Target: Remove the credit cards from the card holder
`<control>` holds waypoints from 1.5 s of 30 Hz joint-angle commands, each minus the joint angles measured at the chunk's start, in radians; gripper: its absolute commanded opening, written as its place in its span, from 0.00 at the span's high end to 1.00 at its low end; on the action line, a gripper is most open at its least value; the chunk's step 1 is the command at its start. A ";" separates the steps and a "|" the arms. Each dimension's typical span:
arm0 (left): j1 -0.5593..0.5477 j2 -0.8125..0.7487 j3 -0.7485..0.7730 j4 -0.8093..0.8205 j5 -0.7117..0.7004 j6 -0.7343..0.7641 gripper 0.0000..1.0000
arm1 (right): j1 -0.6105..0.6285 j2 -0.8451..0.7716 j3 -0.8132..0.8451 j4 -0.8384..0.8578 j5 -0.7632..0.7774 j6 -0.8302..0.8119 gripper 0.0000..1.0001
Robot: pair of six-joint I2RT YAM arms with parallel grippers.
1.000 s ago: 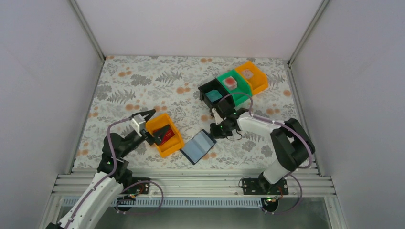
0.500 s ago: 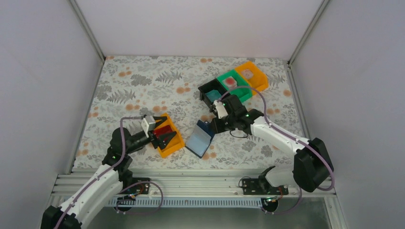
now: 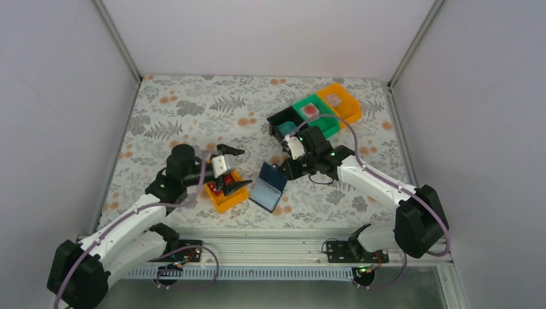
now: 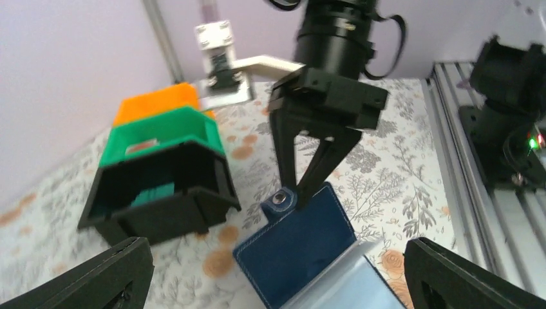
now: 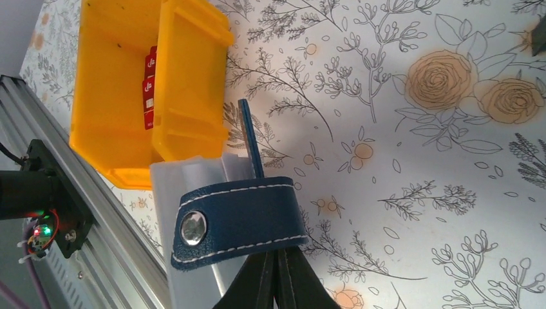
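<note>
Floral cloth [image 3: 193,109] covers the table between white walls. On your left, the left gripper [image 3: 237,169] hangs with jaws spread wide and empty over the near orange bin [image 3: 222,203], where a red card [image 5: 149,84] lies. Just right of it the card holder [image 3: 270,187] sits open, one flap lifted by its snap tab [image 4: 281,199], which the fully closed right gripper [image 4: 301,192] pinches. Expect a light, floppy holder and thin, stiff, slick cards; grip any card by its exposed edge at the clear sleeves [image 4: 364,283].
</note>
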State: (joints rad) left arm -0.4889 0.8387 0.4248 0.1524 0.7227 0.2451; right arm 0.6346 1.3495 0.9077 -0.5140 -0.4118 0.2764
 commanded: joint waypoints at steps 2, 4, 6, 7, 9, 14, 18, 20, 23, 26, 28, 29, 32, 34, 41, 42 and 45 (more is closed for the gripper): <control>-0.146 0.110 0.007 -0.111 -0.057 0.612 0.02 | 0.002 0.023 0.052 -0.026 -0.031 -0.030 0.96; -0.217 0.141 -0.010 -0.056 -0.134 0.750 0.03 | -0.003 0.038 0.069 -0.054 -0.016 -0.031 0.96; -0.250 0.165 -0.010 -0.026 -0.187 0.832 0.06 | -0.012 0.045 0.073 -0.072 -0.004 -0.012 0.96; -0.257 0.175 -0.003 -0.018 -0.202 0.837 0.08 | -0.021 0.041 0.070 -0.080 0.004 0.003 0.96; -0.264 0.181 0.012 -0.024 -0.209 0.818 0.08 | -0.048 0.022 0.049 -0.091 0.030 0.038 0.96; -0.279 0.165 0.009 -0.040 -0.205 0.743 0.08 | -0.136 -0.056 -0.024 -0.128 0.118 0.145 0.96; -0.281 0.133 0.008 -0.045 -0.228 0.659 0.08 | -0.181 -0.092 -0.069 -0.184 0.254 0.214 0.96; -0.281 0.112 0.010 -0.043 -0.257 0.588 0.07 | -0.203 -0.104 -0.104 -0.183 0.285 0.254 0.96; -0.278 0.077 0.011 -0.027 -0.318 0.443 0.05 | -0.217 -0.132 -0.154 -0.175 0.319 0.334 0.96; -0.266 0.034 0.003 -0.020 -0.346 0.297 0.04 | -0.234 -0.212 -0.223 -0.135 0.334 0.423 0.96; -0.252 0.010 -0.006 -0.017 -0.351 0.229 0.04 | -0.242 -0.235 -0.257 -0.118 0.332 0.461 0.96; -0.244 -0.003 -0.010 -0.016 -0.352 0.201 0.03 | -0.243 -0.232 -0.267 -0.115 0.326 0.474 0.96; -0.209 -0.036 -0.022 -0.009 -0.358 0.132 0.02 | -0.245 -0.230 -0.291 -0.116 0.306 0.503 0.96; -0.172 -0.060 -0.028 -0.005 -0.363 0.074 0.02 | -0.246 -0.249 -0.294 -0.141 0.330 0.510 0.91; -0.007 -0.141 -0.068 -0.002 -0.380 -0.136 0.02 | -0.233 -0.321 -0.092 -0.322 0.532 0.492 0.10; 0.014 -0.152 -0.074 -0.005 -0.386 -0.172 0.01 | -0.215 -0.313 -0.070 -0.330 0.547 0.493 0.10; 0.085 -0.180 -0.084 -0.019 -0.414 -0.265 0.01 | -0.100 -0.250 -0.052 -0.287 0.551 0.484 0.15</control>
State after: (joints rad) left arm -0.4713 0.6930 0.3569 0.1364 0.3443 0.1547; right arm 0.4240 1.0538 0.8150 -0.7963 0.0643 0.7589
